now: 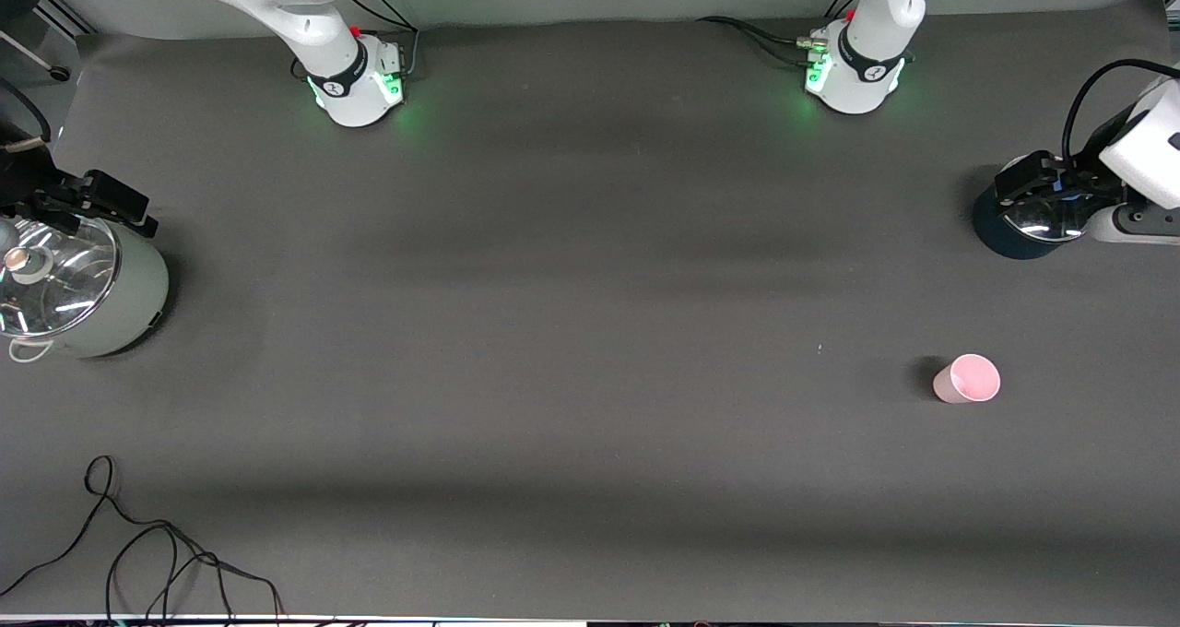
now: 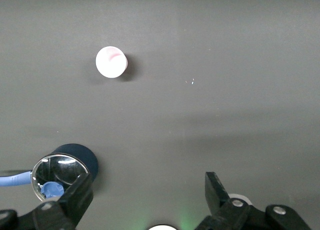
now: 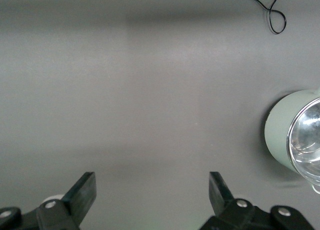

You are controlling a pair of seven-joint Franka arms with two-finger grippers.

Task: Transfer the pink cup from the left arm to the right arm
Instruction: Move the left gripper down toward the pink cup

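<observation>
The pink cup [image 1: 966, 379] stands alone on the dark mat, mouth up, toward the left arm's end of the table and nearer the front camera than the pots. It also shows in the left wrist view [image 2: 111, 62]. My left gripper [image 1: 1031, 183] is open and empty over the dark blue pot [image 1: 1014, 235], well apart from the cup; its jaws [image 2: 148, 190] stand wide. My right gripper [image 1: 97, 205] is open and empty [image 3: 150, 190] at the right arm's end of the table, over the pale green pot [image 1: 101, 300].
The dark blue pot with a glass lid [image 2: 64, 169] sits at the left arm's end of the table. The pale green pot with a glass lid [image 3: 287, 137] sits at the right arm's end. A loose black cable [image 1: 147, 553] lies near the front edge.
</observation>
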